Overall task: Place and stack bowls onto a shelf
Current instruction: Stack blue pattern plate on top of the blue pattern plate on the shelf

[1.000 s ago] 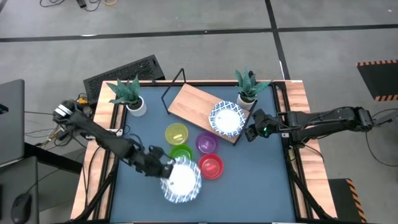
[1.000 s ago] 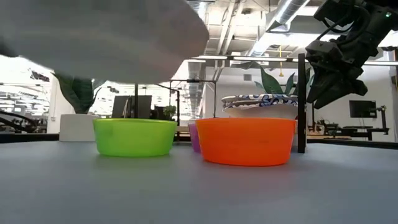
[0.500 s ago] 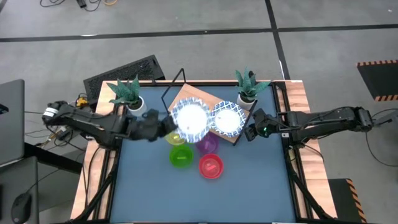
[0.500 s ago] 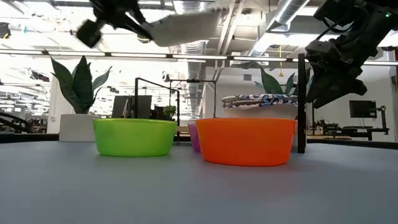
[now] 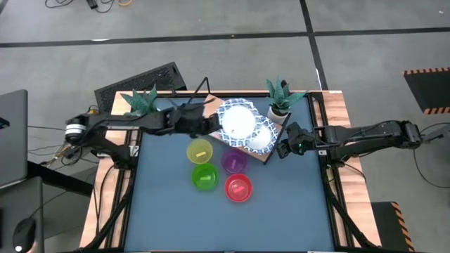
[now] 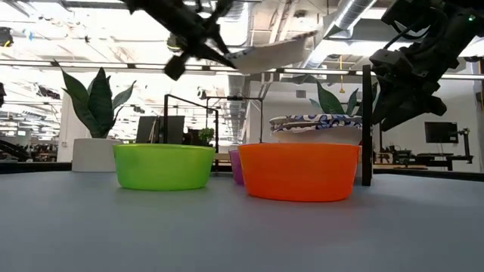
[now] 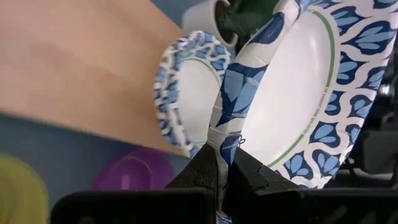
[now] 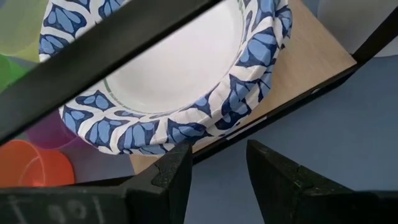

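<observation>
Since a second ago the left gripper (image 5: 211, 124) has swung its wide, shallow white dish with blue patterned rim (image 5: 237, 119) from the near table edge to above the light wooden shelf board (image 5: 214, 111), fingers pinched on its rim. Light and thin-walled, it probably flexes; rim grip suits. The right gripper (image 5: 284, 149) waits beside the shelf, fingers apart and empty.

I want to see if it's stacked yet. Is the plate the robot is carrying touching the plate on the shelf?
Apart. The low view shows the carried dish, held by the left gripper, high above the dish on the shelf, with open space between them.
</observation>
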Tool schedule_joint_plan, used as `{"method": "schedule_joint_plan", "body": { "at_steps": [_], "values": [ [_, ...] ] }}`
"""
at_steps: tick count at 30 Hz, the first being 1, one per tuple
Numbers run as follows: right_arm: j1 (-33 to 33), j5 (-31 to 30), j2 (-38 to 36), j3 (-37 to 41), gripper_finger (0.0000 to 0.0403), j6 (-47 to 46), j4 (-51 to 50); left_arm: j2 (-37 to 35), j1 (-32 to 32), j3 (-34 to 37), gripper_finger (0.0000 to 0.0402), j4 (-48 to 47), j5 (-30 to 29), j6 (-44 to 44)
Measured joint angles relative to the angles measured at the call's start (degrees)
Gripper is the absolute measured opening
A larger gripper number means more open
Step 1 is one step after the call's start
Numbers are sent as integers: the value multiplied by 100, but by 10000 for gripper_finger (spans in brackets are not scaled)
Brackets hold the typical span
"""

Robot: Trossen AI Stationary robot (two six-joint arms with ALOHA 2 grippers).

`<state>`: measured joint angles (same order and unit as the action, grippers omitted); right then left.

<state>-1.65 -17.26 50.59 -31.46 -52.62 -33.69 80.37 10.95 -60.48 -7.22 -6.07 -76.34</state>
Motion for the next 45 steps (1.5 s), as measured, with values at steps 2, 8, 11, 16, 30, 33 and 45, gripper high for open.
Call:
{"method": "schedule_joint_plan", "body": {
  "at_steps": [2,8,11,16,30,33,45],
  "values": [
    [0,-4,0,0,178,-2,0,316,126,-368,0,-189,210,324],
    [0,-80,0,0,178,0,3,1311,391,-1576,0,-1597,414,1205],
    [0,-92,2,0,178,0,2,1664,440,-2060,0,-1667,459,1451],
    [0,-92,0,0,178,3,1,2101,521,-2636,0,-1798,536,1743],
    [0,-110,1,0,178,58,4,2419,629,-2759,29,-1710,417,2034],
    [-2,-153,0,0,178,61,4,2446,629,-2748,57,-1759,464,2078],
    [0,-288,1,0,178,61,4,2486,683,-2752,160,-1434,667,1969]
  ]
}}
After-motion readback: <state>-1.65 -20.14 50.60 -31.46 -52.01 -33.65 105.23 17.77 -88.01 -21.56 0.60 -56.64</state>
